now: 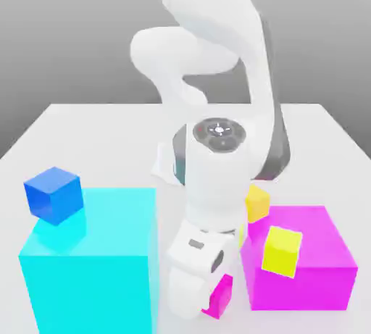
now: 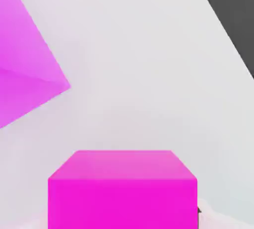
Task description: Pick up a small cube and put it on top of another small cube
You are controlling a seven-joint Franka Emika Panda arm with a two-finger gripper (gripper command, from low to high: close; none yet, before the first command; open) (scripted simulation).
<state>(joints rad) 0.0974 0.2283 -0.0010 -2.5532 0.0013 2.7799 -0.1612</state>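
Gripper (image 2: 123, 219): closed on small magenta cube (image 1: 220, 298) | cube: near large magenta block (image 1: 301, 287), off its side toward the exterior view's left | golden-yellow cube (image 1: 257, 203): by block's far-left corner in that view

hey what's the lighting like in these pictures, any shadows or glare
Exterior view: bright, even light, pale table nearly washed out, glossy sheen on the blue cube; no strong cast shadows. Hand view: soft, flat light, faint pinkish tint on the pale surface around the small magenta cube.
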